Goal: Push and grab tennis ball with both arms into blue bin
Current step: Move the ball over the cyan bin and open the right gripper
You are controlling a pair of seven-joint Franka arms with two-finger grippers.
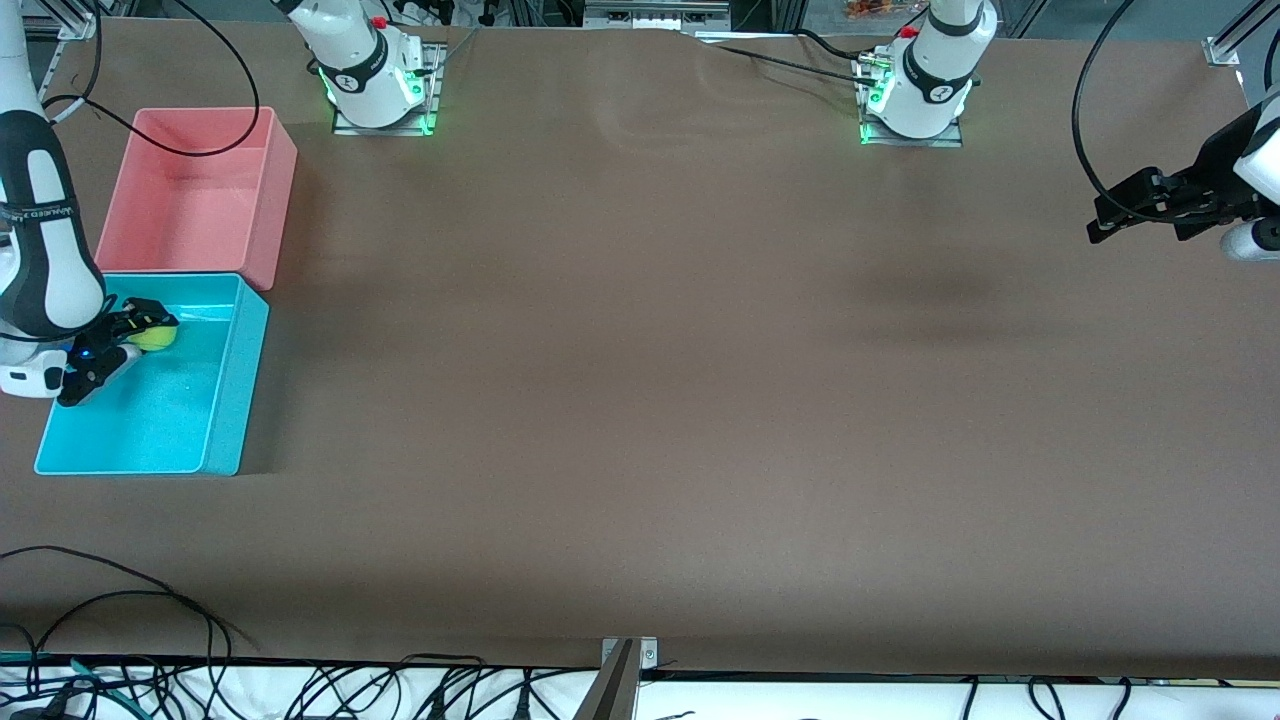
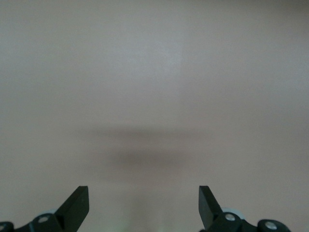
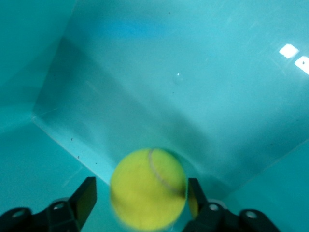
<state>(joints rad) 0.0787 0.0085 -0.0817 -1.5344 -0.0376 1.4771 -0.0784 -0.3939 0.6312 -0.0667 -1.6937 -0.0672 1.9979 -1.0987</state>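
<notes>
The right claw (image 3: 140, 205) hangs over the blue bin (image 1: 226, 400), which sits in the middle of the front view's height at the right arm's end of the desk (image 1: 650, 400). Its fingers (image 3: 84, 199) are spread. The ball (image 1: 155, 335) sits between them, low in the right wrist view, with a visible gap to one finger. Whether the other finger touches it I cannot tell. Under the ball lies the bin's speckled floor.

A pink bin (image 1: 282, 190) stands touching the blue one, higher in the front view and farther from the camera.

The left claw (image 1: 1100, 222) waits in the air over bare desk at the left arm's end, in the upper part of the front view. It is spread wide and holds nothing.
</notes>
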